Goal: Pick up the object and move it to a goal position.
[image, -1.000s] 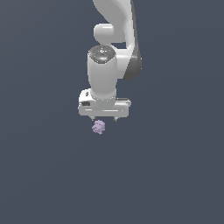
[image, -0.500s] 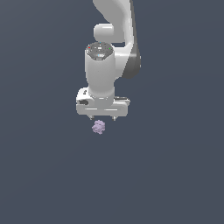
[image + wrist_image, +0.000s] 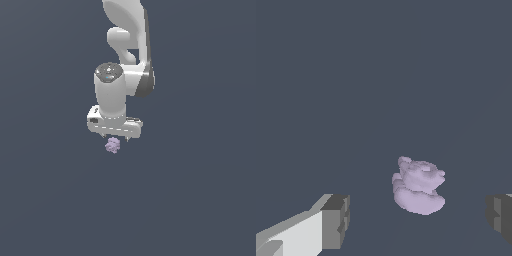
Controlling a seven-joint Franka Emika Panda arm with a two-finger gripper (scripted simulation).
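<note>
The object (image 3: 113, 145) is a tiny pale lilac, knobbly clump lying on the dark grey floor. My white gripper (image 3: 115, 138) points straight down just above it. In the wrist view the object (image 3: 418, 186) lies between my two fingertips (image 3: 336, 221), well apart from both. The gripper (image 3: 417, 217) is open and holds nothing.
The plain dark grey floor (image 3: 200, 200) spreads all around. The white arm (image 3: 127, 60) rises above the gripper toward the top of the exterior view.
The gripper has moved a little lower toward the object. The object has not moved.
</note>
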